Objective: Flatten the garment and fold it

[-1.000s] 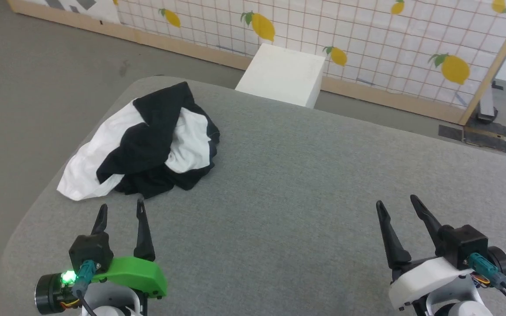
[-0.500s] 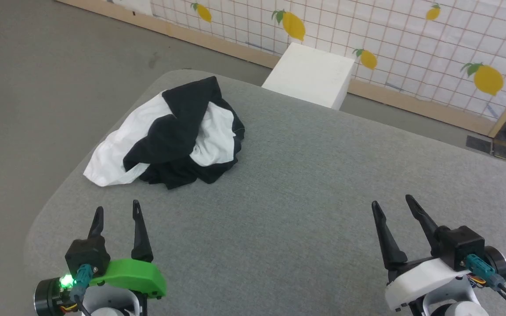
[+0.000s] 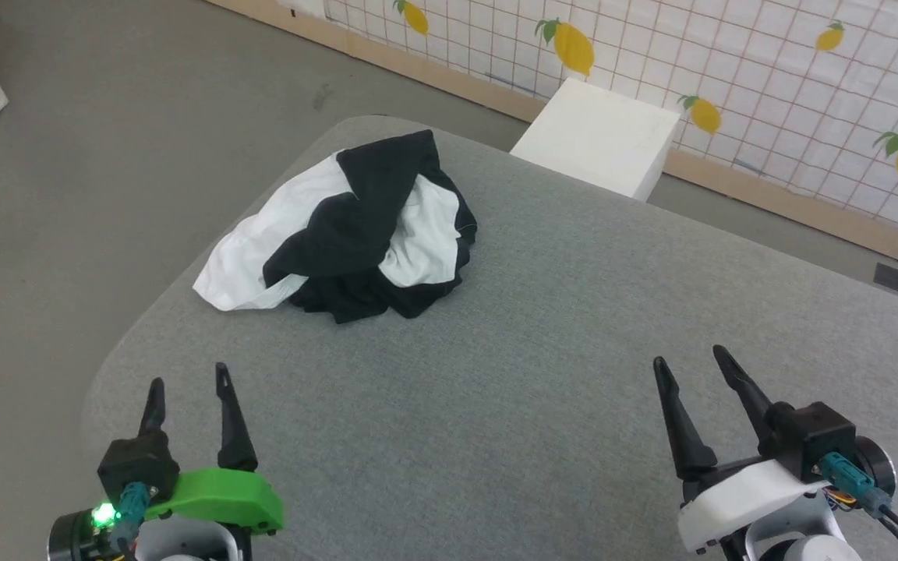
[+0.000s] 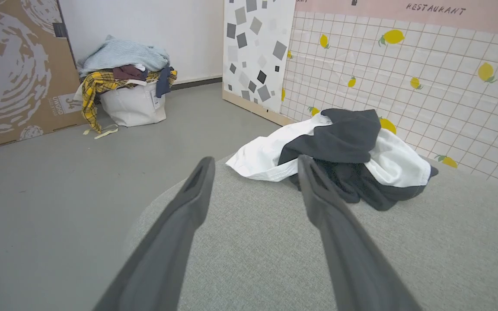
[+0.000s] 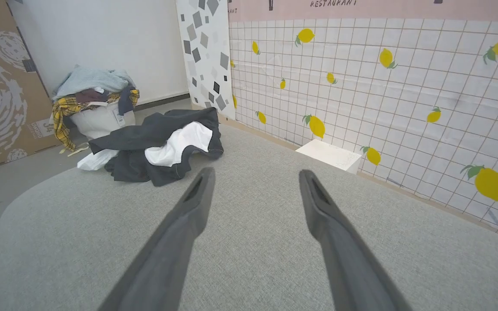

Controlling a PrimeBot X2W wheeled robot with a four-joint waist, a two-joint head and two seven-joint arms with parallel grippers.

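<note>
Nothing of the task shows as done. The garment (image 3: 355, 234), a soft cotton long-sleeved shirt with a white body and black raglan sleeves, lies in a crumpled heap near the far left corner of the grey fabric-covered worktop (image 3: 542, 335). A black sleeve is draped across the white body, more black cloth is bunched underneath, and a white flap reaches out to the worktop's left edge. No sleeve, hem or collar is laid out flat.

The left gripper (image 3: 189, 375), on its green mount, hovers over the near left part of the worktop. Its two dark fingers are spread apart and hold nothing, and their tips point towards the heap but are clear of it. The right gripper (image 3: 687, 357), on its white mount, hangs over the near right part, well apart from the garment. It is likewise parted and empty.

Judging from this, the whole job is left to do. The heap must be reached and grasped, probably by the nearer left arm first. The cloth must then be drawn towards the bare middle of the worktop, the body and sleeves spread flat, and only then folded. A plain white rectangular box (image 3: 597, 144) stands on the floor beyond the far edge and plays no part.
</note>
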